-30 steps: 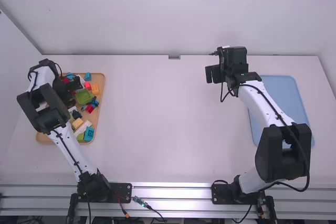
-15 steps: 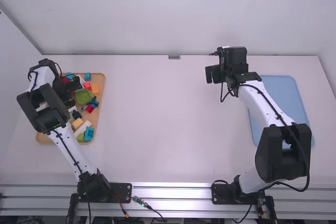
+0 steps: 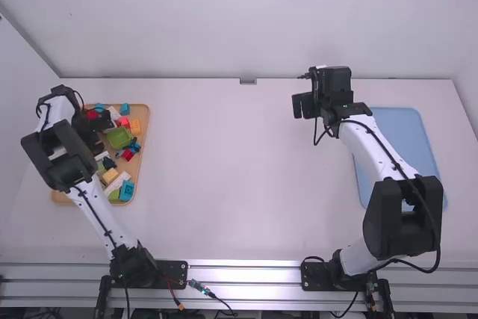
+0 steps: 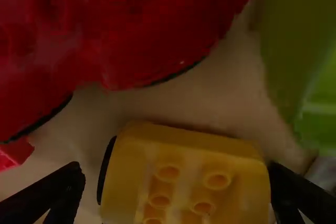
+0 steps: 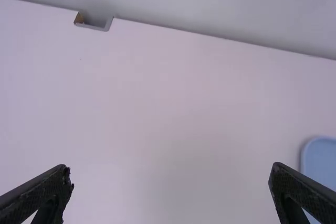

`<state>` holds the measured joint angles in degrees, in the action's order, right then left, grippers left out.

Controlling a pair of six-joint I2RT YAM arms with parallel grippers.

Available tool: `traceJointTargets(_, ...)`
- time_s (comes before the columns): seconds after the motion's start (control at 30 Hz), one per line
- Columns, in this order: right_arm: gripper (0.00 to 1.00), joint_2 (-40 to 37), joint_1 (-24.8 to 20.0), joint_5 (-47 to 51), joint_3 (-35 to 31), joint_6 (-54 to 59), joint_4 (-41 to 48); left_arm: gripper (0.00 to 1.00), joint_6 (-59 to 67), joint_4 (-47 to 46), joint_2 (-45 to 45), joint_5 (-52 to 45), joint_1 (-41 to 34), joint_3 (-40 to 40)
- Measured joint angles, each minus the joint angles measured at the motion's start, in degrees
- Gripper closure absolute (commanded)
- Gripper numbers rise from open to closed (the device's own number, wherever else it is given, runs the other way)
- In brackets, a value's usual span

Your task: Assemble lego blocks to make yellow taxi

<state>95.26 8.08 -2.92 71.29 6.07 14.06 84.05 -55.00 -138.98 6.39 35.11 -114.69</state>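
Fingers spread wide on the left gripper (image 3: 95, 129) — one either side of a yellow block (image 4: 186, 182) in the wooden tray (image 3: 141, 158). The right gripper's (image 3: 302, 105) stand wide too — above the white table (image 3: 224, 177).

A wooden tray (image 3: 142, 146) of mixed toy blocks sits at the left of the white worktop (image 3: 224, 177), the left tool (image 3: 99, 132) over its far part. Inside lie a green block (image 3: 118, 137), an orange block (image 3: 135, 126) and, toward the near end, a blue block (image 3: 127, 192). The right tool (image 3: 302, 105) hangs left of a blue tray (image 3: 407, 128) partly hidden by its arm.
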Motion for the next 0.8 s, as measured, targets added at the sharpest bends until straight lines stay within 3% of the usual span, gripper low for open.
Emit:
traceJointTargets(0.07, 0.01, 0.0, 0.2, 0.09, 0.0, -0.15, -0.24, 0.23, 0.0, 0.0, 0.0, -0.35, 0.52, 0.0)
traceJointTargets(0.13, 0.01, 0.0, 0.35, 0.04, 0.0, -0.02, -0.33, 0.25, 0.0, 0.02, 0.0, -0.48, 0.68, 0.0)
traceJointTargets(0.6, 0.01, 0.0, 0.87, -0.13, 0.0, -0.04, -0.94, 0.28, 0.0, 0.7, 0.0, -2.89, 0.72, 0.0)
traceJointTargets(0.73, 0.01, -0.02, 0.87, -0.15, 0.0, -0.2, -0.94, 0.43, 0.0, 0.68, 0.0, -3.87, 0.72, 0.0)
traceJointTargets(0.8, 0.01, 0.0, 0.85, -0.17, 0.0, -0.02, -0.94, 0.43, 0.0, 0.7, 0.0, -3.85, 0.7, 0.0)
